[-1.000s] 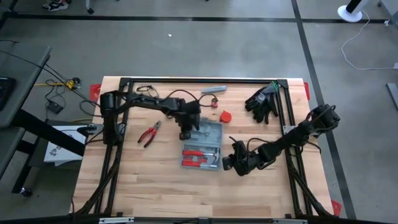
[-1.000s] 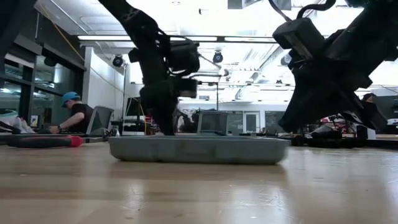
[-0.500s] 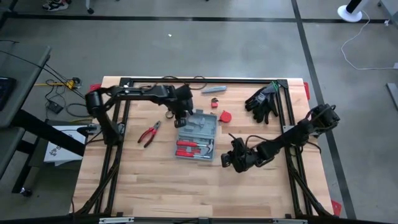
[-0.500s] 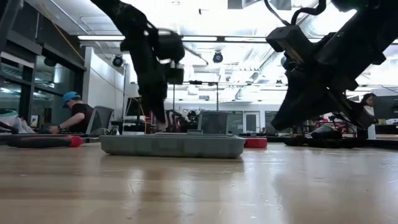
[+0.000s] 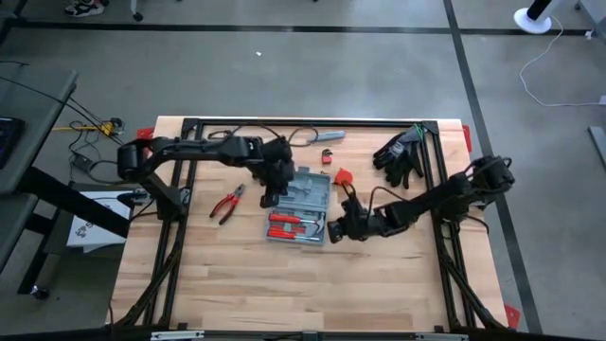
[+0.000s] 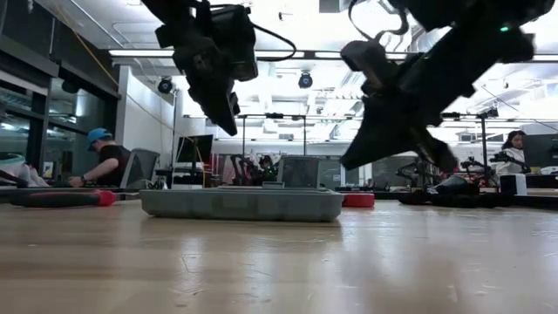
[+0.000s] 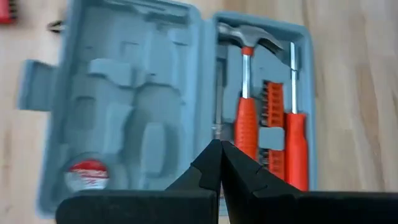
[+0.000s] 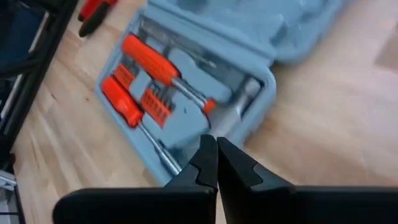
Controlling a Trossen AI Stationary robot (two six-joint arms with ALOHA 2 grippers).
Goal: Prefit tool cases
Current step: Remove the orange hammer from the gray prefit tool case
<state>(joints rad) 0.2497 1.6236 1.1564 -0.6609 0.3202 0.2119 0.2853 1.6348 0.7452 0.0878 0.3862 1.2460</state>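
On the open tool case (image 7: 168,106), no lettering is legible.

Red-handled pliers (image 5: 226,205) lay on the wooden surface (image 5: 237,284) near its left side. Black gloves (image 5: 400,155) sat near the far right corner, a slim grey bar (image 5: 325,137) at the far edge. A person in a blue cap (image 6: 103,157) sat beyond.

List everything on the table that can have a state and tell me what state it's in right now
Tool case: open, lying flat on the table.
Hammer: seated in its recess in the case.
Screwdriver: seated in the case beside the hammer.
Pliers: loose on the table, outside the case.
Black gloves: lying loose near the table's far right corner.
Left tool: shut, empty, above the case.
Right tool: shut, empty, above the case's hammer side.
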